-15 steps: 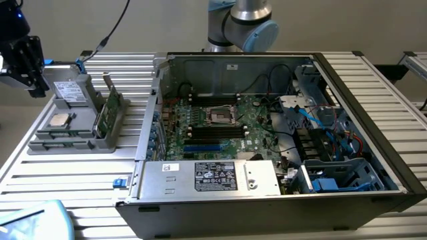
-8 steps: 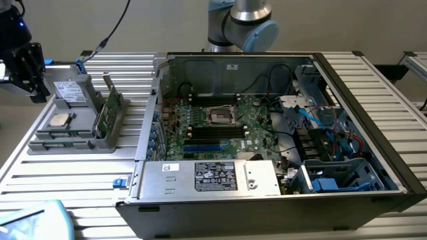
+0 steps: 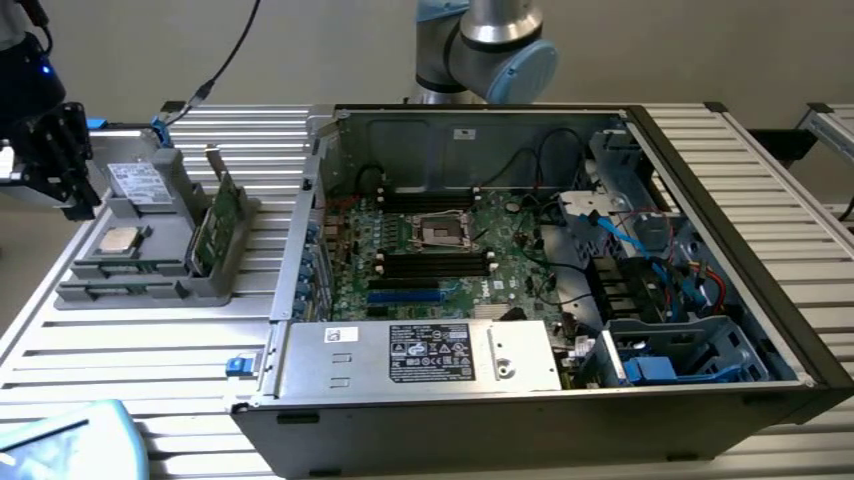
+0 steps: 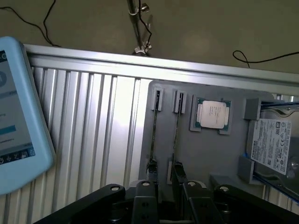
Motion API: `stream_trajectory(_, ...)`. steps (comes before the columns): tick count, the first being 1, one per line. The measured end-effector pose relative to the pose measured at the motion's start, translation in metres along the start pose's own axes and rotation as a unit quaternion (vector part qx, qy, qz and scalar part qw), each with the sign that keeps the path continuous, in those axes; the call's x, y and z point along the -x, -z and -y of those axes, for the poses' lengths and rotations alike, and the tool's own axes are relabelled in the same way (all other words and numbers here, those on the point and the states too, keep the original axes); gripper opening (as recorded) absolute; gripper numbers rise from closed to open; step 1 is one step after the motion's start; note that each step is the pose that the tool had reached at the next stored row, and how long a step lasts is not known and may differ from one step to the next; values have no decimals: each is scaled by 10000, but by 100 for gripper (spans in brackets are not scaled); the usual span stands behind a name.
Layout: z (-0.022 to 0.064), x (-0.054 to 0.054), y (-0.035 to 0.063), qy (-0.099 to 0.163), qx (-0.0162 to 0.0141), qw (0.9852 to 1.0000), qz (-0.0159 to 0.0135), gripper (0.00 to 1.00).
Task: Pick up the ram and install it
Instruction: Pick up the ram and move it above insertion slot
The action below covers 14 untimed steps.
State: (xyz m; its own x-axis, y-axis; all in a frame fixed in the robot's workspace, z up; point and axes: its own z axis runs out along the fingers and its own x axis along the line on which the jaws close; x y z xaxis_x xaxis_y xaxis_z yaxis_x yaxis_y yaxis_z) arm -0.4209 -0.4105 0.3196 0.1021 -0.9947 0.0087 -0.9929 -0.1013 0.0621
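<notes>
The ram (image 4: 175, 135), a thin dark strip seen edge-on, is stood in a slot of the gray tray (image 4: 210, 154). The gripper (image 4: 166, 179) is poised at one end; it is partly open.

worktop (image 3: 160, 350): silver, ribbed in straight stripes | holder tray (image 4: 205, 154): plain grey | ram (image 4: 176, 130): dark thin edge | processor chip (image 4: 212, 115): silver with green border | motherboard (image 3: 441, 270): green, black slots, one blue | computer case (image 3: 534, 440): black outside, grey metal inside | tablet (image 4: 21, 116): light-blue frame | hard drive label (image 4: 271, 140): white, black print
</notes>
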Motion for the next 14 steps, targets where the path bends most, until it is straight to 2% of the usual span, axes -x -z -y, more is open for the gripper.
stream_trajectory(6, 15, -138, -112, 1, -4, 10000, 20, 27)
stream_trajectory(8, 40, -162, -133, 4, -7, 10000, 62, 27)
stream_trajectory(11, 87, -191, -157, 9, -15, 9999, 149, 27)
stream_trajectory(12, 94, -210, -175, 9, -17, 9999, 160, 27)
stream_trajectory(14, 96, -236, -212, 10, -18, 9999, 164, 27)
